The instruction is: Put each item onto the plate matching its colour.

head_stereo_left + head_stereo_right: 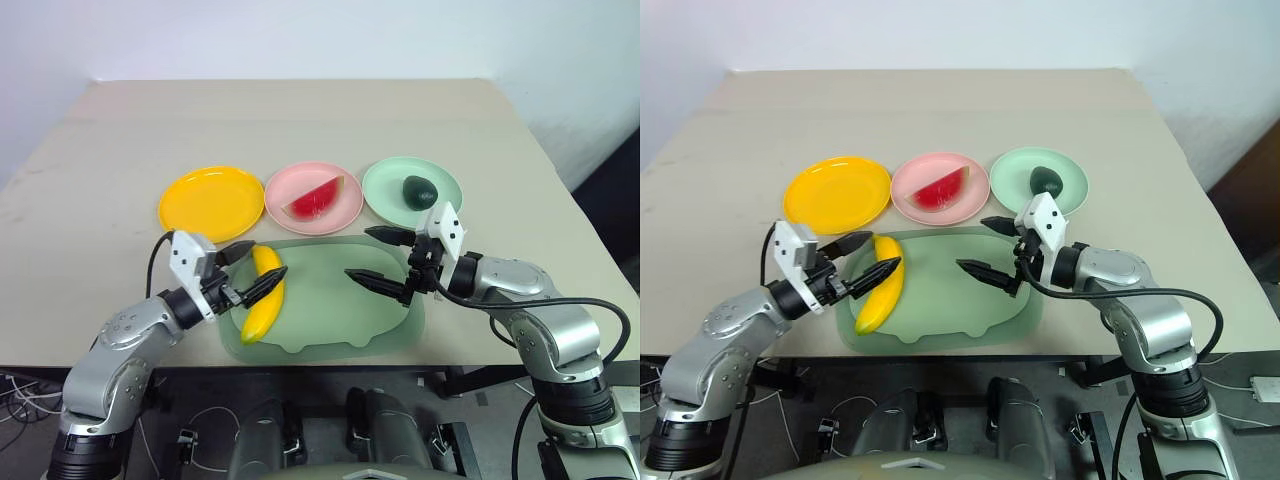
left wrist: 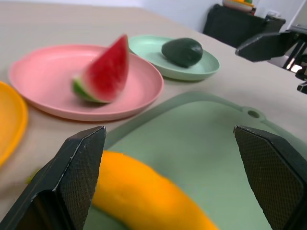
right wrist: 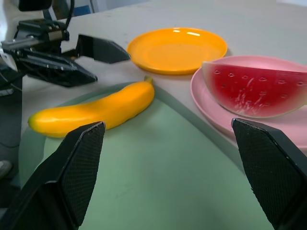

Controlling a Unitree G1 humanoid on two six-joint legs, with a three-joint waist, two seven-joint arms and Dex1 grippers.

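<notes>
Here, three round plates are set in a row across the beige table (image 1: pixel 90 200): the yellow plate (image 1: pixel 211 203) at the left, the pink plate (image 1: pixel 314 197) in the middle and the pale green plate (image 1: pixel 412 189) at the right. The red watermelon wedge (image 1: pixel 313 199) is seen lying on the pink plate, and the dark green avocado (image 1: pixel 420 191) is seen resting on the pale green plate. The yellow plate is left bare.

Nearer the table's front edge, a large green board (image 1: pixel 335 300) is laid flat. The yellow banana (image 1: pixel 263 292) is found on the left part of this board, with its upper tip reaching past the board's far edge toward the yellow plate.

The left pincer (image 1: pixel 250 270) is held released, its two black fingers spread on either side of the banana's upper half without being closed on it; whether a finger touches the fruit cannot be told. The right pincer (image 1: pixel 378 258) is likewise held released and empty above the right part of the board, pointed toward the banana and well apart from it.
</notes>
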